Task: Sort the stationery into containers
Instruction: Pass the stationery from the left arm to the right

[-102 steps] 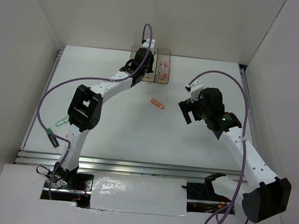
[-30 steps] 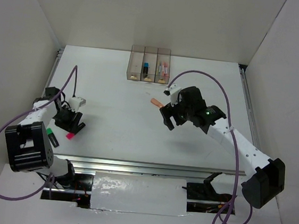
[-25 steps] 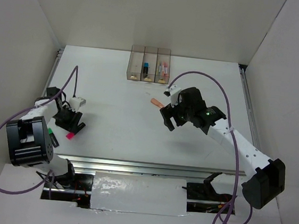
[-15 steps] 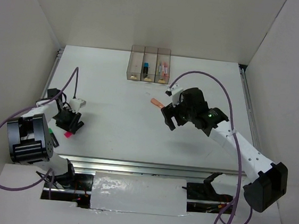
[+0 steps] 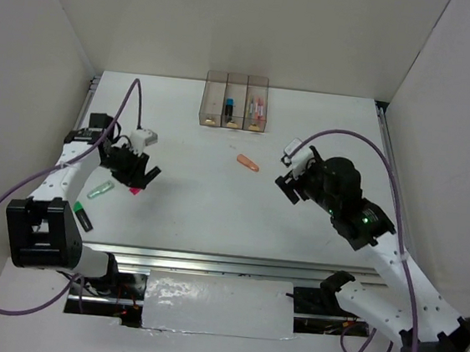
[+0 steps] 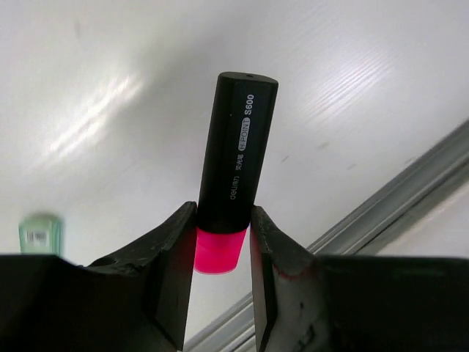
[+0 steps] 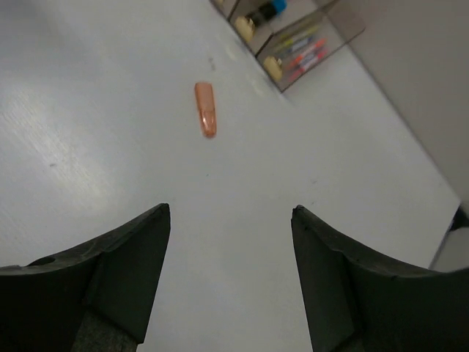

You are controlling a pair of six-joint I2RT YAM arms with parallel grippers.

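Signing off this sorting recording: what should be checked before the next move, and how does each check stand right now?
1. Left gripper clamped on the pink highlighter: ok, both fingers press its sides.
2. Right gripper open and empty: ok.
3. Orange pen lying free on the table, apart from the containers: ok.
4. Container tops unobstructed by either arm: ok.
5. Which bin suits the highlighter: cannot tell from these views.
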